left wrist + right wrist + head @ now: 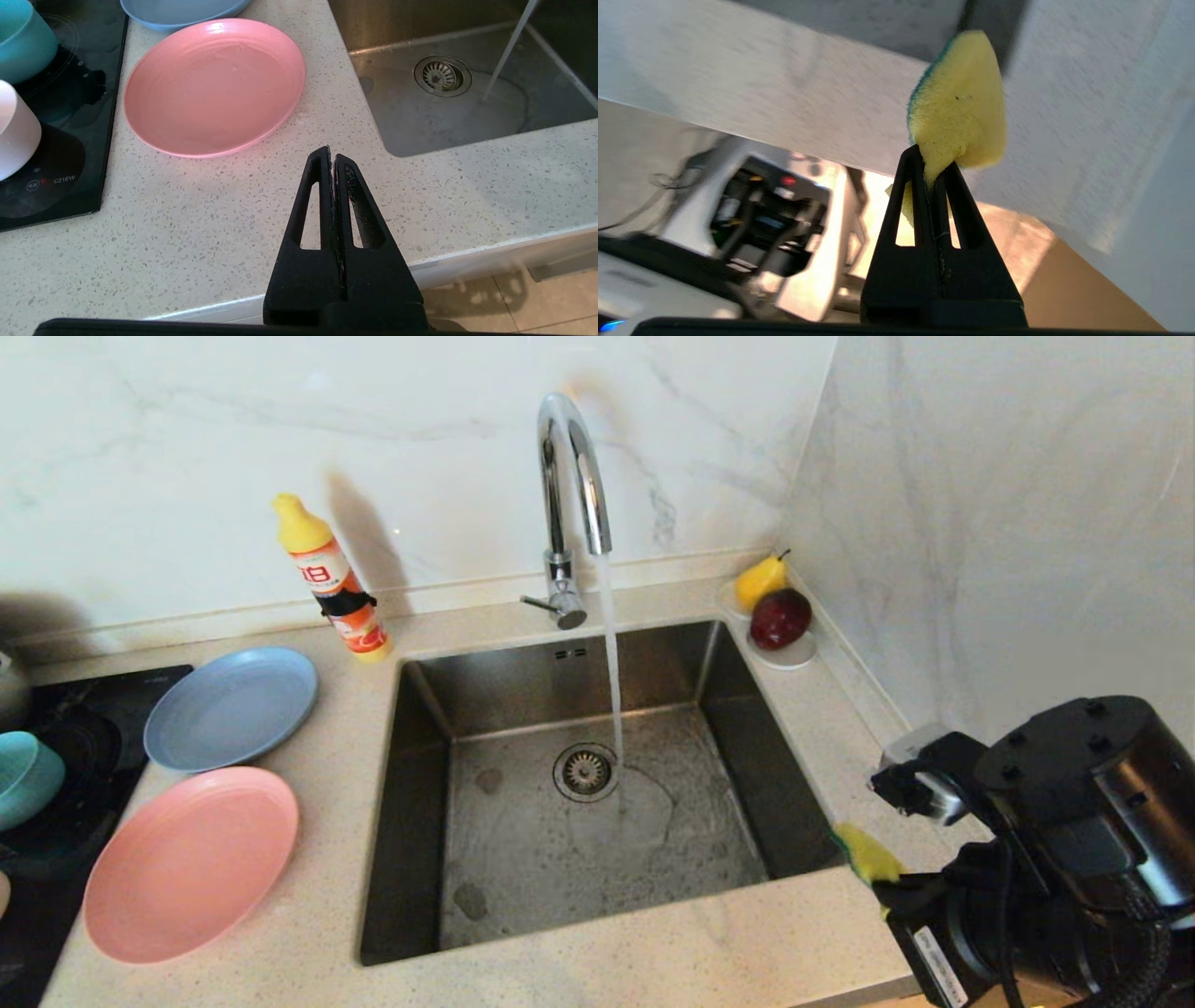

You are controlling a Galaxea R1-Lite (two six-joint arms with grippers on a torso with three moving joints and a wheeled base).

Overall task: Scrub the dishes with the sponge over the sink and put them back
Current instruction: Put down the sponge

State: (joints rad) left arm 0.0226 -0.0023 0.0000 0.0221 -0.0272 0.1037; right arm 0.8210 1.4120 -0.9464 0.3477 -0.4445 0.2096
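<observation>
Right gripper (934,161) is pinching the sponge (959,107) by its thin tail; soft n light, so it'll prob flop. Left gripper (332,158) pressed together, empty, over the counter (187,219). Pink plate (212,86) looks stiff n slick imo, grab the rim.

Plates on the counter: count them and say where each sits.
2. The grey-blue plate lies left of the sink, toward the wall; the pink plate lies nearer the front edge, overlapping it. None seems hidden.

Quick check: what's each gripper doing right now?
Left gripper: shut, empty, over the counter's front edge.
Right gripper: shut on the sponge, by the sink's front right corner.
</observation>
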